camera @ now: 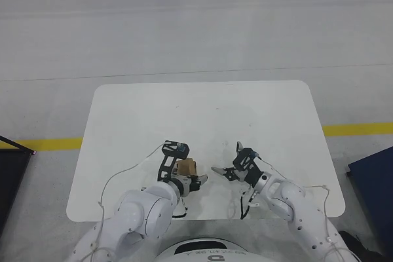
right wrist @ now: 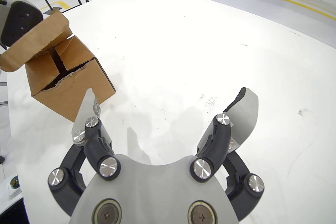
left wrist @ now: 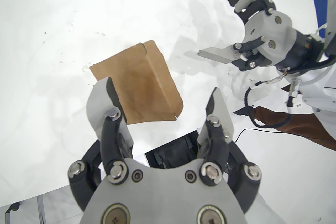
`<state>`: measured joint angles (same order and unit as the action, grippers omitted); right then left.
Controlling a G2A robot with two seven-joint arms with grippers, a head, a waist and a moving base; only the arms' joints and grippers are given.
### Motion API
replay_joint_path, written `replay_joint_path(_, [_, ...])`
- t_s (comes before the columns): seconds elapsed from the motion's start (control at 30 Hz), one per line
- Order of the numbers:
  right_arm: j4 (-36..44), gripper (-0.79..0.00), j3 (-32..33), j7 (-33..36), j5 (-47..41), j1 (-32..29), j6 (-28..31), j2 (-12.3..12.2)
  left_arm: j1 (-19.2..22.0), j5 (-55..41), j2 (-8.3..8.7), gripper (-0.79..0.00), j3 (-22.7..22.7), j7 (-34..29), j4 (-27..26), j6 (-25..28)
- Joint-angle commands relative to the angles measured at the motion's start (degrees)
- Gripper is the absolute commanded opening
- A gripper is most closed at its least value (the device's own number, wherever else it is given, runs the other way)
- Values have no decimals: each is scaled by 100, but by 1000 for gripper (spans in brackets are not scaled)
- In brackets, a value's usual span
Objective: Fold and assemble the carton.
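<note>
While left gripper [left wrist: 160, 85] gapes wide against carton [left wrist: 136, 78] flap, right gripper [right wrist: 167, 90] spread, empty.

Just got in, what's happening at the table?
The robot is partway through assembling a small brown carton on the white table. Its left gripper, open, has one finger pad against a raised outer flap; two inner flaps are already folded in. The right gripper is open and empty, close beside the carton but apart from it.
</note>
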<state>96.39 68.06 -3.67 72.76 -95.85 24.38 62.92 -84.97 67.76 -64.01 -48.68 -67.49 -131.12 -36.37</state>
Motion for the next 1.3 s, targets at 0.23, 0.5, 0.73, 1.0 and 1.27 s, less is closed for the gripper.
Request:
replay_joint_path(0.23, [18, 0, 148, -159, -79, -101, -101, -14, 18, 50, -38, 0, 58, 108, 13, -140])
replay_joint_path(0.5, [-35, 0, 251, -181, -108, -125, -18, -31, -27, 318, -39, 0, 97, 289, 141, 55])
replay_joint_path(0.73, [-18, 0, 246, -179, -123, -103, -12, -27, 140, 1190, -159, 0, 479, -21, 348, -21])
replay_joint_path(1.0, [-44, 0, 274, -194, -131, -117, -8, -30, -60, 1716, -351, -206, 321, -202, 541, 159])
replay_joint_path(1.27, [-8, 0, 231, -150, -127, -80, -6, -21, -347, 2160, -569, -739, 77, -492, 439, 449])
